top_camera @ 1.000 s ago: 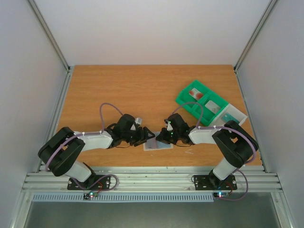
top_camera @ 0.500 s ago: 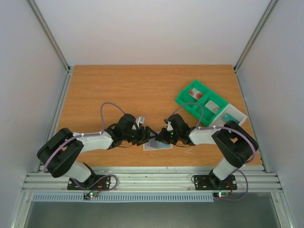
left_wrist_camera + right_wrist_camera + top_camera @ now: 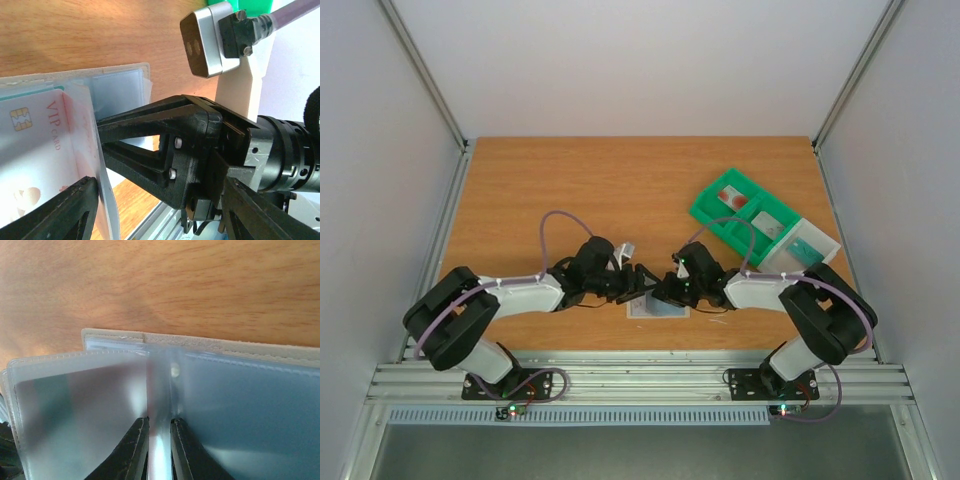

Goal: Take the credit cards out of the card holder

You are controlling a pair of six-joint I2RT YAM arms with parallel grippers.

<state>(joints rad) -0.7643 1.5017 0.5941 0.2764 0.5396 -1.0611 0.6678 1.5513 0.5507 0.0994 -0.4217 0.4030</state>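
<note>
Pale beige flat card holder (image 3: 658,309) lies open at the wooden table's (image 3: 570,190) near edge; right gripper (image 3: 159,426) slightly open at its fold, left gripper (image 3: 638,284) spread beside a pinkish plastic card (image 3: 40,150).

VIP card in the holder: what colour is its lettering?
Pinkish-red on the pale card; left wrist view.

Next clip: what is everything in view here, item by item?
card holder: one, pale beige, clear sleeves, open at table's near middle.
VIP card: one, pinkish-white with chip, in a holder sleeve.
green tray: one, green, far right.
reddish card: one, in green tray.
grey card: one, in green tray.
teal card: one, in pale tray beside it.
table: one, wood-brown.
left tool: black, open, left of holder.
right tool: black, slightly open, at holder's fold.
</note>
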